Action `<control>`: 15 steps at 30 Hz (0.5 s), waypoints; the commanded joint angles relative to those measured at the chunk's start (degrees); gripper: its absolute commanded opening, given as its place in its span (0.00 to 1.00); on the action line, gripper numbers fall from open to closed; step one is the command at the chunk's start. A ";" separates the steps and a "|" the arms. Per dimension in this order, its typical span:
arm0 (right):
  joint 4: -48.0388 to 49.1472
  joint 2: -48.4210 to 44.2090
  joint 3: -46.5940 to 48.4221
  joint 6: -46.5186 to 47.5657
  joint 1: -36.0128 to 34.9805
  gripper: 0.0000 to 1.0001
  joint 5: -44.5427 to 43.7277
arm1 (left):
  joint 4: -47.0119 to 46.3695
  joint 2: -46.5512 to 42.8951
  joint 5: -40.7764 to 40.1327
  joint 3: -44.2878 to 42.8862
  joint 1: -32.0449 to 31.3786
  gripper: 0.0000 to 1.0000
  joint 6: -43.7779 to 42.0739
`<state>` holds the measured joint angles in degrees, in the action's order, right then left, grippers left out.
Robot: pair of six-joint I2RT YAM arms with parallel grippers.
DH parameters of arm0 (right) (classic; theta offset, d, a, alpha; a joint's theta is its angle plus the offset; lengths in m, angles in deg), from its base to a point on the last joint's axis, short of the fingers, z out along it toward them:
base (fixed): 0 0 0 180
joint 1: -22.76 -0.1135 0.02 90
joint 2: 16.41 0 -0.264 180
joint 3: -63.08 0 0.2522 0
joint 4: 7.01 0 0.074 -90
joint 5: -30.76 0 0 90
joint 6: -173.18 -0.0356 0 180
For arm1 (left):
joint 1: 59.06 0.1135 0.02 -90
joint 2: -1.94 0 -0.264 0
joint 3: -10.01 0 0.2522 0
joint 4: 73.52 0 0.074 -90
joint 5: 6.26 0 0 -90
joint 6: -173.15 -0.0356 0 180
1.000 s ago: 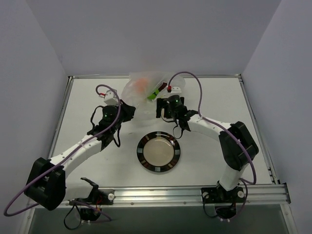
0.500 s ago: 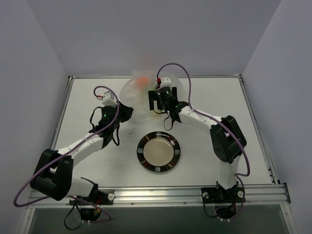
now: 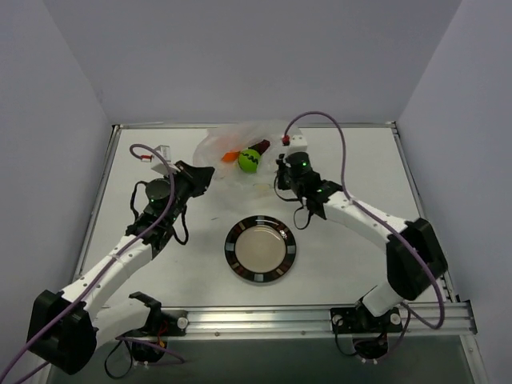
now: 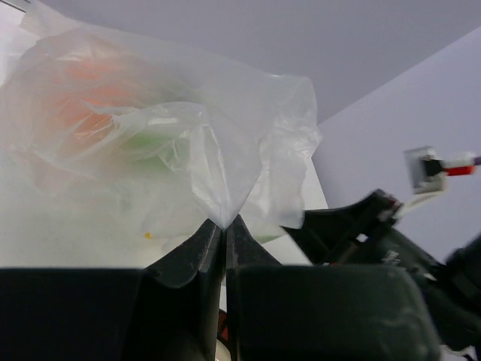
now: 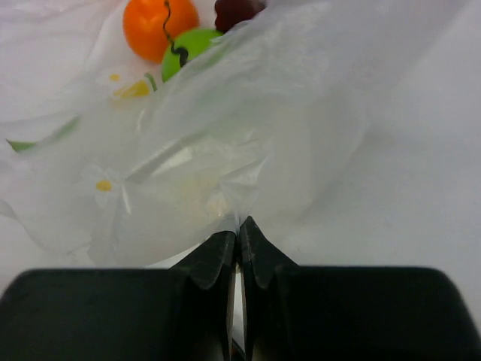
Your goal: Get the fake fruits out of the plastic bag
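Clear wrinkly plastic bag (image 3: 218,141) holding glossy fake fruits (image 3: 249,160) lies twelve o'clock of the dark-rimmed round plate (image 3: 230,250); left gripper (image 4: 224,226) and right gripper (image 5: 238,227) each pinch its limp, slippery film, probably best taken by bunched folds

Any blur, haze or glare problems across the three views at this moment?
Top external: evenly lit and sharp, green fruit clear. Left wrist: fruits are only orange and green smears behind the hazy plastic bag. Right wrist: orange fruit sharp, film milky near the right hand.
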<state>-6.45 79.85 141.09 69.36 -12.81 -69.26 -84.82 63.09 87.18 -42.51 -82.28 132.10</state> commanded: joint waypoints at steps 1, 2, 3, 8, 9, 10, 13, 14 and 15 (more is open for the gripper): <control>3.95 -14.23 -7.19 -3.48 4.18 0.00 0.86 | 3.34 -1.03 -2.72 -2.55 -2.35 0.02 -1.84; 3.95 -15.31 -9.12 -4.97 8.98 0.00 4.88 | 3.18 -0.77 -2.91 -2.28 -3.31 0.02 -0.88; 3.95 -16.63 -10.97 -7.59 11.03 0.00 6.05 | 2.30 -0.33 -2.92 -0.72 -3.49 0.02 0.00; 5.88 -20.33 -20.82 -11.48 17.99 0.00 9.06 | 2.37 -1.46 -5.53 1.15 -5.78 0.02 0.28; 6.24 -19.37 -21.35 -11.75 18.60 0.00 8.01 | 3.17 -1.38 -6.25 0.89 -5.95 0.02 -0.34; 6.67 -18.15 -21.44 -12.27 19.04 0.00 7.83 | 3.70 -1.03 -7.21 0.71 -5.96 0.02 -1.22; 7.03 -12.00 -20.22 -13.42 20.28 0.00 7.39 | 4.84 3.53 -10.56 -1.13 -5.34 0.02 -3.68; 7.64 -10.76 -19.78 -14.47 20.54 0.00 7.12 | 4.76 6.24 -10.82 -1.57 -5.08 0.02 -4.21; 8.25 -8.75 -19.78 -14.82 20.63 0.00 7.21 | 4.32 7.57 -10.65 -1.84 -4.64 0.02 -4.30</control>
<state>-0.70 67.96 119.88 57.38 7.03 -62.23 -81.35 66.45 79.75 -40.39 -87.97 130.46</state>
